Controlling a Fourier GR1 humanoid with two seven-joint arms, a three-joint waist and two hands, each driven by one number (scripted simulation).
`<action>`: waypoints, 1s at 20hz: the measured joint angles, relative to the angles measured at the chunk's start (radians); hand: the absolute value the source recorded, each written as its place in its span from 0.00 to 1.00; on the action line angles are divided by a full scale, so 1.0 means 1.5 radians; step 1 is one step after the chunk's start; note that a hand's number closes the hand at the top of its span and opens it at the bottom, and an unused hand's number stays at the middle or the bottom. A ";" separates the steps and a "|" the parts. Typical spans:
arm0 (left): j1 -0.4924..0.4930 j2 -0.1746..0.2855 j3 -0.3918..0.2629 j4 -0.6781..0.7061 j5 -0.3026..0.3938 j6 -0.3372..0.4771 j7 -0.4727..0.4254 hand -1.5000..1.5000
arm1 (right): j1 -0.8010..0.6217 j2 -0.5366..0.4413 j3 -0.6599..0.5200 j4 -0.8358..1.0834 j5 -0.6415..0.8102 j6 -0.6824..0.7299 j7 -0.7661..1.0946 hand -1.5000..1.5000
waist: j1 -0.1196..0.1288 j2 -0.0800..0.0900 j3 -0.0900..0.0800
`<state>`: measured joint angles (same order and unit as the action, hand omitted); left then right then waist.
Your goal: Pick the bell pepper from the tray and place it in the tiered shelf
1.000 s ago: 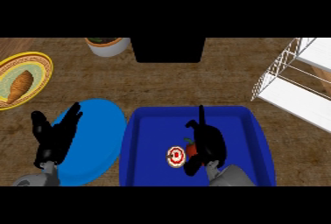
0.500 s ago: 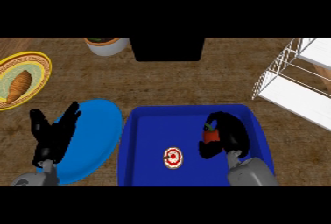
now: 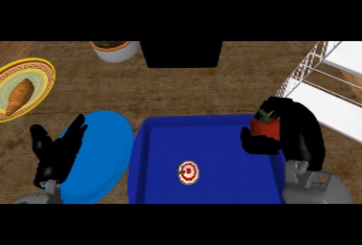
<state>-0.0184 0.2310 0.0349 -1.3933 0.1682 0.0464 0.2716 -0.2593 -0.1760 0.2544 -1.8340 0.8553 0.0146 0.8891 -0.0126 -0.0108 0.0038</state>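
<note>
My right hand (image 3: 297, 129) is curled round the red bell pepper (image 3: 265, 127), which shows its green stem at the top. Hand and pepper hang over the right rim of the blue tray (image 3: 212, 143). The white wire tiered shelf (image 3: 329, 81) stands at the right edge, up and to the right of the pepper. My left hand (image 3: 56, 150) rests open at the lower left, lying over a blue plate (image 3: 102, 153).
A small round red-and-white item (image 3: 188, 172) lies in the tray. A yellow plate with a croissant (image 3: 21, 88) sits at the far left. A pot (image 3: 113, 49) and a black box (image 3: 182, 53) stand at the back edge.
My right hand has closed on the pepper, lifted it from the tray's middle and carried it right and back toward the shelf. The left hand has barely shifted.
</note>
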 measured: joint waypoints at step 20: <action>-0.009 -0.003 0.009 0.001 -0.003 -0.012 0.009 0.50 | -0.304 -0.161 -0.326 -0.153 -0.070 0.233 0.109 1.00 | 0.006 0.003 -0.001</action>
<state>-0.0315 0.2270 0.0478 -1.3921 0.1641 0.0289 0.2855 -0.7149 -0.4175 -0.2340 -2.0639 0.7508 0.3639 1.0528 -0.0029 -0.0069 0.0021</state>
